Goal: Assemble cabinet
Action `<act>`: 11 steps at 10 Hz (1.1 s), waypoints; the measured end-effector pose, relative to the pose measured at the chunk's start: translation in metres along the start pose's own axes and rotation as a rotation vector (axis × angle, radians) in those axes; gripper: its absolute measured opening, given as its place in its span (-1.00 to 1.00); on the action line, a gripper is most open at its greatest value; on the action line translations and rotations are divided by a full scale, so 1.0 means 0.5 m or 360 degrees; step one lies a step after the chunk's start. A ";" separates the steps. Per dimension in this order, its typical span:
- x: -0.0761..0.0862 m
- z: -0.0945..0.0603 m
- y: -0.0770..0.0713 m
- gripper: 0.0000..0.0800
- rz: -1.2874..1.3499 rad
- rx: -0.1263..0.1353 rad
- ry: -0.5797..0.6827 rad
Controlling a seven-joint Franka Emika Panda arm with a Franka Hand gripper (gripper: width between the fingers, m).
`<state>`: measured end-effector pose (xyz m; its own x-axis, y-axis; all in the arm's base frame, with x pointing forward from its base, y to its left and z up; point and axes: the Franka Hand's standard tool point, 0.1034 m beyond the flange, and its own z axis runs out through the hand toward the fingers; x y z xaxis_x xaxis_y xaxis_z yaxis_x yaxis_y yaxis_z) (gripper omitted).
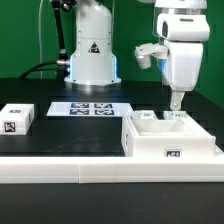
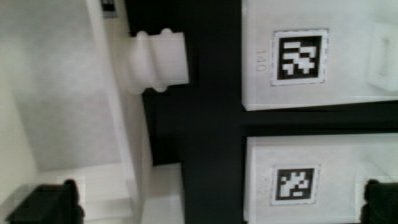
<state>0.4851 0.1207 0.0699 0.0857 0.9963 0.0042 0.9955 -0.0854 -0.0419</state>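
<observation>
The cabinet point(image 1: 150, 146) sits open-topped at the front of the desk point(image 1: 60, 135), toward the exterior view's right, its floor hidden behind its front wall. The gripper point(image 1: 177, 100) hangs just above its rear wall, fingers point(image 2: 45, 203) spread and empty. The wrist view is blurred.

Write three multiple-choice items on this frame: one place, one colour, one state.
1. The gripper hangs: A at the exterior view's left; B over the cabinet, at the exterior view's right; C level with the table.
2. The table top is: A black; B grey; C wooden.
3. The gripper is: A shut on the cabinet's wall; B not in view; C open, holding nothing.
Key: B, it is above the cabinet; A, the surface is black; C, the wrist view shows its fingertips wide apart.
</observation>
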 end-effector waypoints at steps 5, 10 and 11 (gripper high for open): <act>0.031 0.024 -0.062 0.99 -0.0006 -0.0084 0.0069; 0.050 0.041 -0.091 0.99 0.0030 -0.0067 0.0084; 0.051 0.042 -0.095 0.99 0.0046 -0.0067 0.0087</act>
<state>0.4391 0.1501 0.0507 0.1156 0.9916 0.0583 0.9933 -0.1158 -0.0005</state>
